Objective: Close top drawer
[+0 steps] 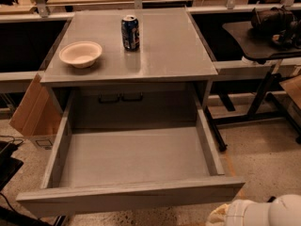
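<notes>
The top drawer (131, 194) is pulled far out of the grey cabinet. Its flat, handle-less front panel faces me at the bottom of the camera view, and its wide tray (134, 157) is empty. A white rounded part of my arm (263, 213) shows, at the bottom right corner, just right of and below the drawer front's right end. The gripper's fingers are partly in view at the bottom frame edge.
A blue drink can (130, 32) and a cream bowl (80, 54) stand on the cabinet top (164, 51). A cardboard box (33, 112) leans at the cabinet's left. A black stand with dark gear (263, 41) is to the right. Speckled floor (263, 149) lies right of the drawer.
</notes>
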### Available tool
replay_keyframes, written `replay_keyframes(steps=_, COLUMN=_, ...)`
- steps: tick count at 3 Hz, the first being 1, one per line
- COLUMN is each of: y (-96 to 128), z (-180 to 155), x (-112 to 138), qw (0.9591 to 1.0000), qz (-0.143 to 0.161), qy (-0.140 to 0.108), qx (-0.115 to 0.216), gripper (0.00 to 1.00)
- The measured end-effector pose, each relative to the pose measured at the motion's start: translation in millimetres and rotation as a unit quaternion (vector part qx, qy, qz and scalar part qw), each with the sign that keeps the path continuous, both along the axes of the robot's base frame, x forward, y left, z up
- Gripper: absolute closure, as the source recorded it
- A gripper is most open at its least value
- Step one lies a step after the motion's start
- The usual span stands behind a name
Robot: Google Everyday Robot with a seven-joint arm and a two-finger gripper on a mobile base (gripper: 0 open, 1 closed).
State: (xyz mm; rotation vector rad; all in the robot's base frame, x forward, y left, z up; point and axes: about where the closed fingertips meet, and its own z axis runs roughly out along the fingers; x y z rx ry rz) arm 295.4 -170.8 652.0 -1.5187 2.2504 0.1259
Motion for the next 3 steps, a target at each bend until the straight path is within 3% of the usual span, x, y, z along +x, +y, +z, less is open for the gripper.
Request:
replay_keyframes(steps=1, y=43, z=-28, x=37, qw=0.9983, qz=0.035, qy=-0.012, qx=0.046, gripper=1.0)
replay_keyframes(steps=2, y=62, z=-42, x=64, qw=0.9963, qz=0.051, qy=-0.022, qx=0.066, gripper=1.0)
replay_keyframes(steps=3, y=66, z=-47, x=81, qw=0.9956, qz=0.052, qy=-0.029, qx=0.072, gripper=1.0)
